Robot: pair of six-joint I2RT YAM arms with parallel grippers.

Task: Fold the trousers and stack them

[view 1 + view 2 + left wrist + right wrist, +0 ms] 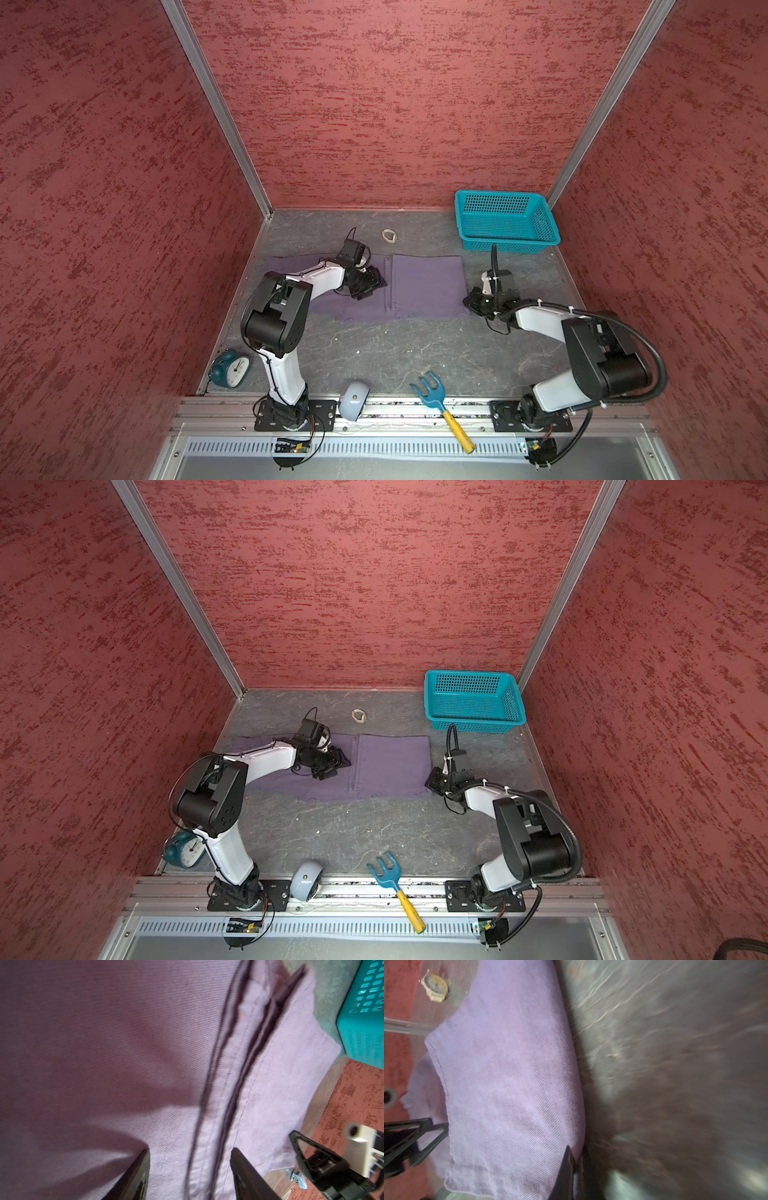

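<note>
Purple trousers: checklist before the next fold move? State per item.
1. Left claw open over the purple cloth trousers: ok.
2. Right claw shut at the trousers' edge on the robot's right: ok.
3. Cloth actually pinched between its jaws: cannot tell.
4. Folded layer lies flat on the grey table: ok.
5. Gap between the teal plastic mesh basket and the cloth's far corner: cannot tell, they sit very close.
6. Cream wristwatch apart from the cloth's far edge: ok.

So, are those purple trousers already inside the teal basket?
No, the trousers lie spread on the grey table, outside the basket.
</note>
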